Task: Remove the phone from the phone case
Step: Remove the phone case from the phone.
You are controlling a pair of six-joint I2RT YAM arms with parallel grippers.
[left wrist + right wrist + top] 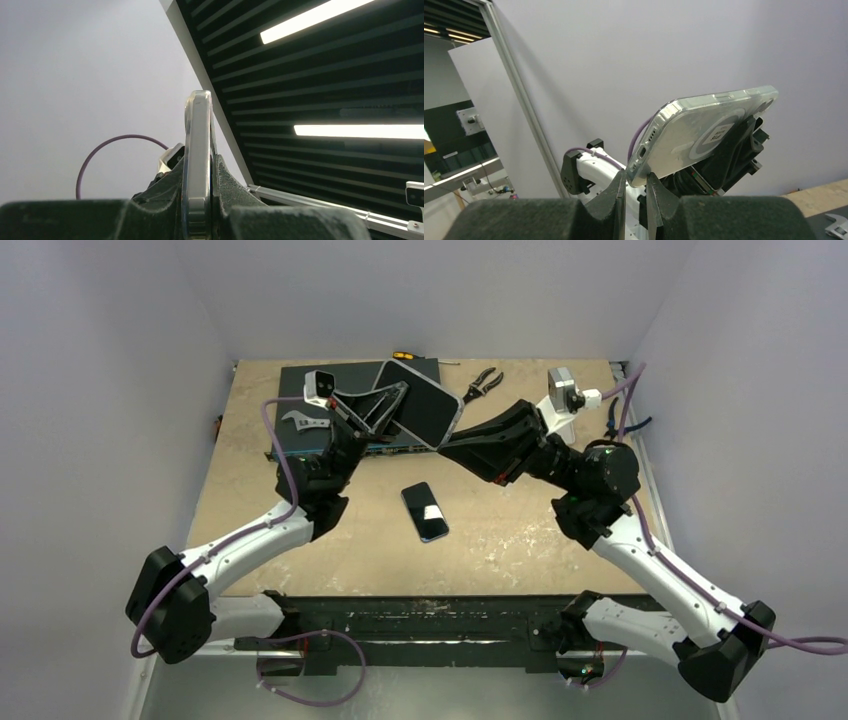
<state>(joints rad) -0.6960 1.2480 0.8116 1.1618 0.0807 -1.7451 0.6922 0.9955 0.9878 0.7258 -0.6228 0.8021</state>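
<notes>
A phone in a clear case (pixel 425 405) with a pale ring on its back is held in the air over the back of the table. My left gripper (pixel 390 405) is shut on one long edge of the case (pixel 198 150), a finger pressed on each face. My right gripper (pixel 445 445) is shut on the case's bottom corner (pixel 704 132), beside the port openings. The case's back looks pale and see-through in the right wrist view. A dark phone (pixel 424 511) lies flat, screen up, on the table between the arms, apart from the case and from both grippers.
A black flat box (pixel 300 380) lies at the back of the table with an adjustable wrench (pixel 300 420) on it. Pliers (pixel 482 385) and a small screwdriver (pixel 405 354) lie near the back edge. Grey walls close in on three sides.
</notes>
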